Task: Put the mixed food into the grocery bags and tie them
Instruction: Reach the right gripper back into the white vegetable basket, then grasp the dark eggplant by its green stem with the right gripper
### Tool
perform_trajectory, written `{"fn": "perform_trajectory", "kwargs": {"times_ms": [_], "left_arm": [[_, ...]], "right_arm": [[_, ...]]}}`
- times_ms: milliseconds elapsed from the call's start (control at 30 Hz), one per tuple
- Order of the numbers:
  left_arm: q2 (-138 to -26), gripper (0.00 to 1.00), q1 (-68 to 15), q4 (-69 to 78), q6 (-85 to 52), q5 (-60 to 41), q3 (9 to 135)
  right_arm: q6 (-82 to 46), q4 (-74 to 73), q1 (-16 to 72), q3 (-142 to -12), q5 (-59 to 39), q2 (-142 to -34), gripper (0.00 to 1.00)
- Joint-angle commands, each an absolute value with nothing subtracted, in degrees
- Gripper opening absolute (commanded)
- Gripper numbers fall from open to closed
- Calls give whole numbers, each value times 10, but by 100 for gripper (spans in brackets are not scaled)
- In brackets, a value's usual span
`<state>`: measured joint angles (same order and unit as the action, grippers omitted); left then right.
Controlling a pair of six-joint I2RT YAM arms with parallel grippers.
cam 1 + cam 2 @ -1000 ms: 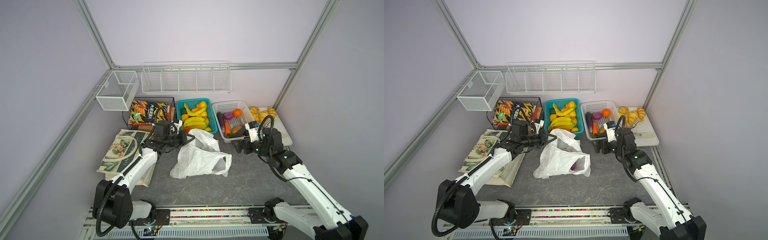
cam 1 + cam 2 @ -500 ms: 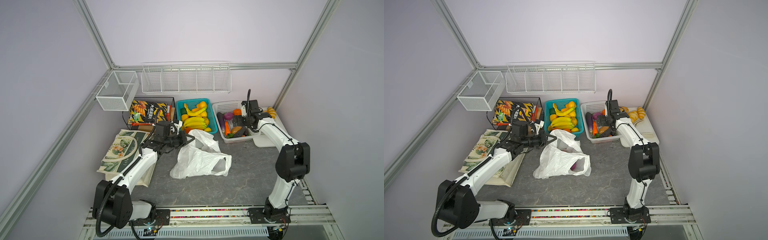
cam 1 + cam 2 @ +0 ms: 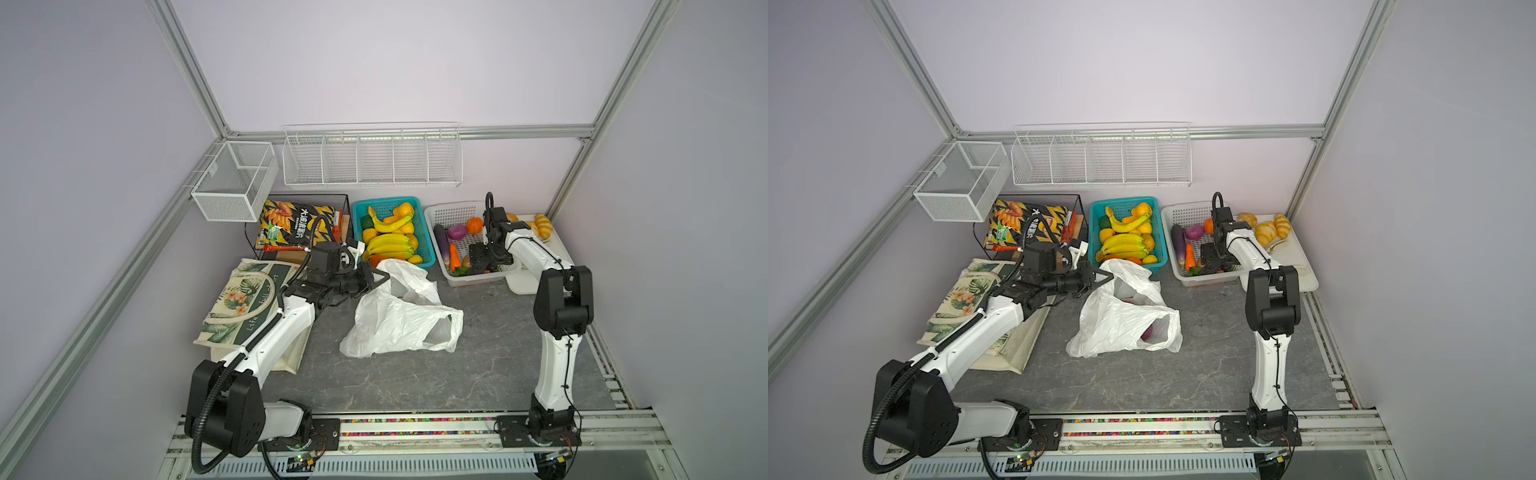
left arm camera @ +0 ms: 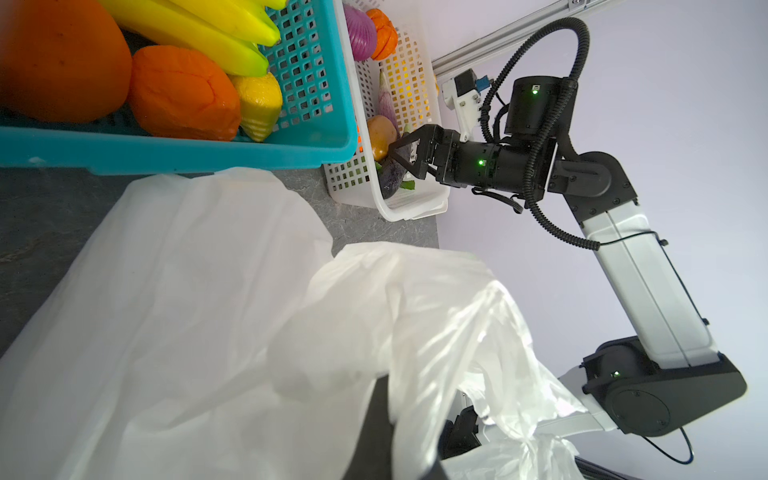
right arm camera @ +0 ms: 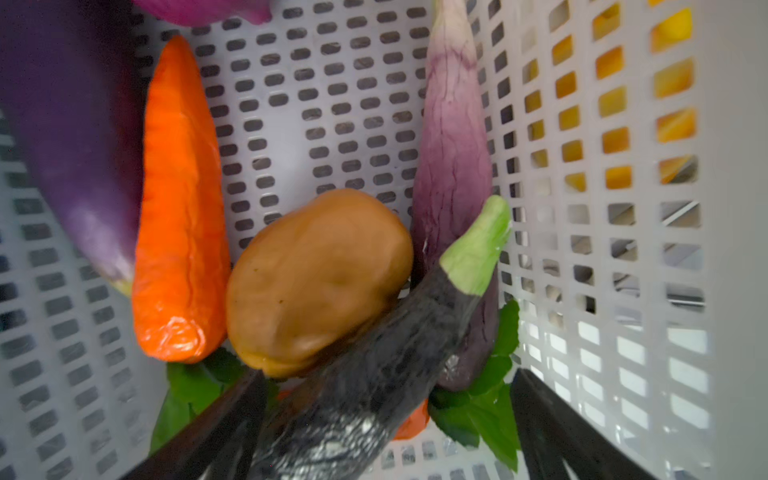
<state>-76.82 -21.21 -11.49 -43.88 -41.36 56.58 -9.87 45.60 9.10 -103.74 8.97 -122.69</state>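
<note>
L claw (image 3: 381, 277): pressed together, pinching the rim of the white plastic bag (image 3: 399, 328) at its far L edge and holding that bit up off the surface (image 3: 415, 386). The rest of the bag slumps mid-surface, mouth facing R. In a top view smth purple-red (image 3: 1147, 333) shows inside the mouth; can't tell what it is. The lifted edge sits just in front of the teal basket (image 3: 386, 200) w/ bananas & oranges.

The canvas tote (image 3: 241, 299) lies flat on the L side of the surface, partly under my L arm, rope handle on top.

R claw (image 4: 399, 160): down inside the white basket (image 3: 451, 210) at back R, near its front end. It's spread, one finger each side of the dark eggplant (image 5: 374, 365), not clamped on it; a gap shows btw one finger and the veg. The eggplant lies tilted, green stem up, leaning on a brown potato (image 5: 316, 282), w/ a carrot (image 5: 178, 208) just beside that. The purple onion (image 3: 456, 231) sits at the back of the same basket, apart from my R claw.
</note>
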Motion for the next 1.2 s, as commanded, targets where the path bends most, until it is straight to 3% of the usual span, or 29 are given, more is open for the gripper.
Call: {"fn": "perform_trajectory", "kwargs": {"times_ms": [0, 67, 133, 333, 767, 1033, 1167], "left_arm": [[-766, 0, -211, -116, -432, -411, 566], [-765, 0, -211, -116, -432, -412, 566], [-765, 0, -211, -117, -431, -411, 565], [-763, 0, -211, -117, -430, -411, 562], [-765, 0, -211, -114, -431, -410, 559], [-762, 0, -211, -109, -432, -411, 555], [-759, 0, -211, -111, -431, -411, 555]], "right_arm": [[-133, 467, 90, -1059, 55, -1247, 96], [-142, 454, 88, -1062, 29, -1257, 99], [-153, 437, 84, -1061, 4, -1260, 96], [-179, 388, 71, -1060, -26, -1267, 67], [-184, 350, 57, -1053, -51, -1240, 26], [-195, 352, 60, -1049, -48, -1259, 49], [-194, 355, 64, -1055, -49, -1276, 52]]}}
